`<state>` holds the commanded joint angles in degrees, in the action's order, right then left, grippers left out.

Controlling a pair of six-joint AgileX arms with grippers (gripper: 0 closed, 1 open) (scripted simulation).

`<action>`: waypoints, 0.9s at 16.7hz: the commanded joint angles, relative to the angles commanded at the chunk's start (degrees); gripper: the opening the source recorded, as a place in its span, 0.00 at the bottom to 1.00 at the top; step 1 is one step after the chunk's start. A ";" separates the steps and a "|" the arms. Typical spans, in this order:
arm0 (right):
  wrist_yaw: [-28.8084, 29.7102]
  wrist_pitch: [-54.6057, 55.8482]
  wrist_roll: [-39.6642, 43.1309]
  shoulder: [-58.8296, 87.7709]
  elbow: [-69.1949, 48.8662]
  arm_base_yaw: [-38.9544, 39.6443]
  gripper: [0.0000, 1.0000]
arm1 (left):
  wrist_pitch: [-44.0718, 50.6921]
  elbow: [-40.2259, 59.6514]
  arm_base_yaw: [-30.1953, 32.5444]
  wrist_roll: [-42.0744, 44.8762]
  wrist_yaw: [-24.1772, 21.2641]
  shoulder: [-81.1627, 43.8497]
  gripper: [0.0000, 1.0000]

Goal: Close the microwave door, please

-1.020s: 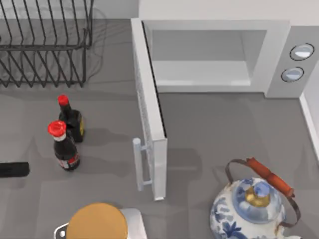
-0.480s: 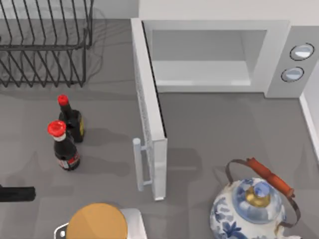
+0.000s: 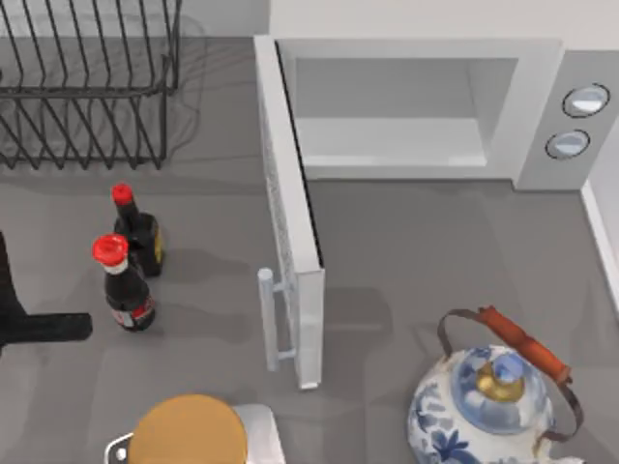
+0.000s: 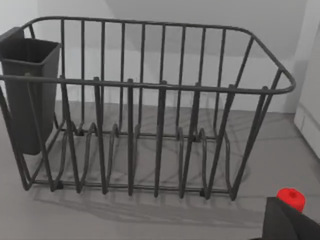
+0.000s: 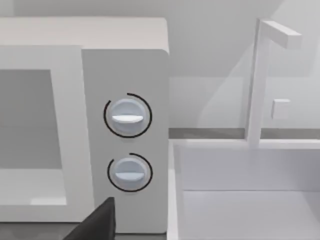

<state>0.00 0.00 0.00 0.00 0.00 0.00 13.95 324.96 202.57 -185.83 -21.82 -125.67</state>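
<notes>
— Microwave door (image 3: 290, 242): where is it from the working arm?
— Swung wide open, jutting out from the microwave (image 3: 435, 106) toward the near edge, its white bar handle (image 3: 266, 319) well to the right of the left gripper (image 3: 58, 329), which sits low at the table's left edge. Whether that gripper is clenched or released, I cannot tell.
— Containers?
— Nearest, a round tan lid (image 3: 184, 430) and a blue-and-white teapot (image 3: 484, 406), lidded. Two red-capped dark bottles (image 3: 126, 285) stand just right of the gripper. Beyond it, one wire dish rack (image 4: 150, 115) holding a dark cup (image 4: 30, 90) in its corner. The oven cavity (image 3: 397, 116) is pale and bare.
— Knobs?
— Two silver knobs (image 5: 127, 117); a white sink basin (image 5: 250, 195) sits beside the oven.
— Surface?
— Grey countertop (image 3: 416, 251), pale wall behind. The right arm's dark finger (image 5: 97, 222) edges into its wrist view.
</notes>
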 joint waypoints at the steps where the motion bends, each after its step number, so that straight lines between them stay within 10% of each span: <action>1: 0.00 0.00 0.00 0.00 0.00 0.00 1.00 | -3.29 -2.77 0.91 -1.46 -0.47 1.31 0.00; 15: 0.00 0.00 0.00 0.00 0.00 0.00 1.00 | -61.67 -42.62 14.80 -21.25 -4.39 20.89 0.00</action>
<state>0.00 0.00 0.00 0.00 0.00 0.00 -47.73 282.34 217.37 -207.08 -26.20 -104.79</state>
